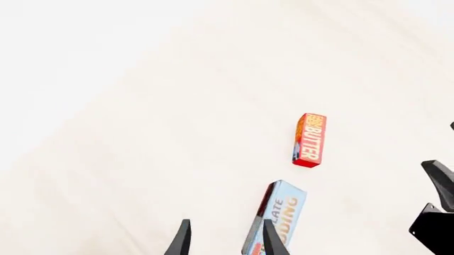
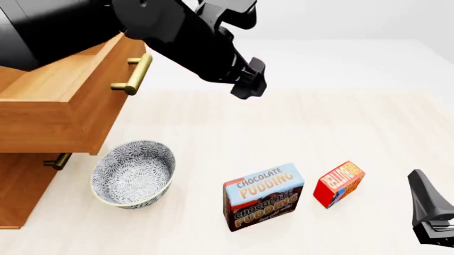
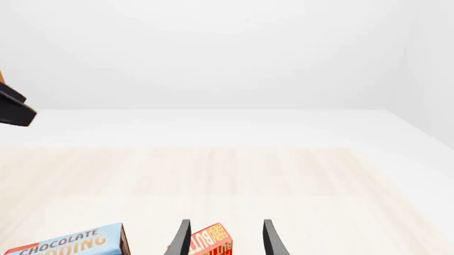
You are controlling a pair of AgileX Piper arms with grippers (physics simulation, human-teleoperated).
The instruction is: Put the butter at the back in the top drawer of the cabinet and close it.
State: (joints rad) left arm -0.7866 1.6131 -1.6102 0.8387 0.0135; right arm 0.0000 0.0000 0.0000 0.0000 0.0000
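At far left the cabinet (image 2: 21, 202) has its top drawer (image 2: 64, 101) pulled out, with a patterned bowl (image 2: 133, 173) just below. The left end effector (image 2: 248, 85) hangs high above the table (image 2: 319, 122), fingers apart, empty. Right of the pudding box (image 2: 264, 195) stands the butter (image 2: 339, 183), nothing touching it; the right end effector (image 3: 225, 239) is spread, empty, near it.

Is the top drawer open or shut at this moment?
Open. In the front view the top drawer sticks out far past the cabinet front below, and its handle sits well forward of the lower handle.
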